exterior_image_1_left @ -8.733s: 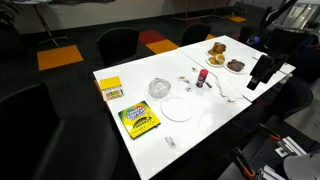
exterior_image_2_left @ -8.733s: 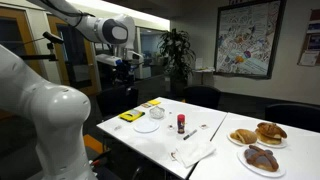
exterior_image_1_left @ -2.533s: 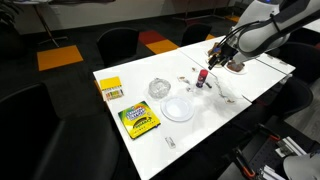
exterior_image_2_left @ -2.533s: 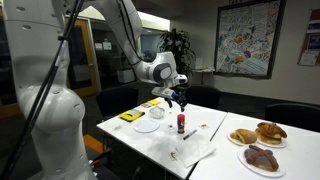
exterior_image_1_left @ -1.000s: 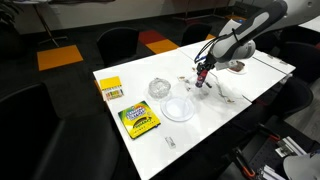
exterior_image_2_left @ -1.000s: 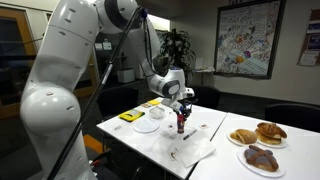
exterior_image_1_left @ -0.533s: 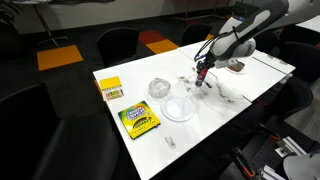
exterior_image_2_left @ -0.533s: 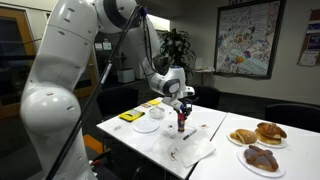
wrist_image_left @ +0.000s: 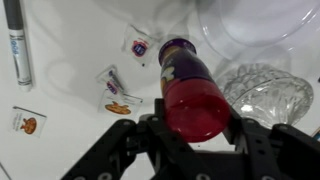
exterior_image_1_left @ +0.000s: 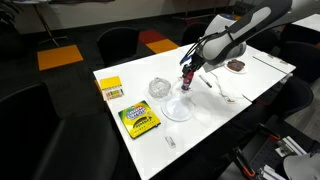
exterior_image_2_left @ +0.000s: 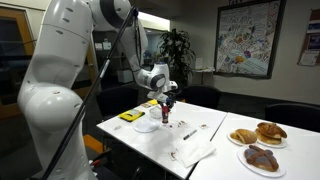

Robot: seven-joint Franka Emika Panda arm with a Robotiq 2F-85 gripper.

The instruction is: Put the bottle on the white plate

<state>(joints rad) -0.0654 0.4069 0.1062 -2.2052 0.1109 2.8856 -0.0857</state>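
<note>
Mid-frame in an exterior view, the gripper (exterior_image_1_left: 186, 76) pinches the bottle (exterior_image_1_left: 185, 84), its jaws pressed against either side of the red cap. The bottle stands upright to the right of the glass bowl (exterior_image_1_left: 159, 88) and behind the white plate (exterior_image_1_left: 177, 110), close to the plate's rim; whether it touches the table (exterior_image_1_left: 215, 110) cannot be told. In the wrist view a marker (wrist_image_left: 15, 45) lies at upper left.
</note>
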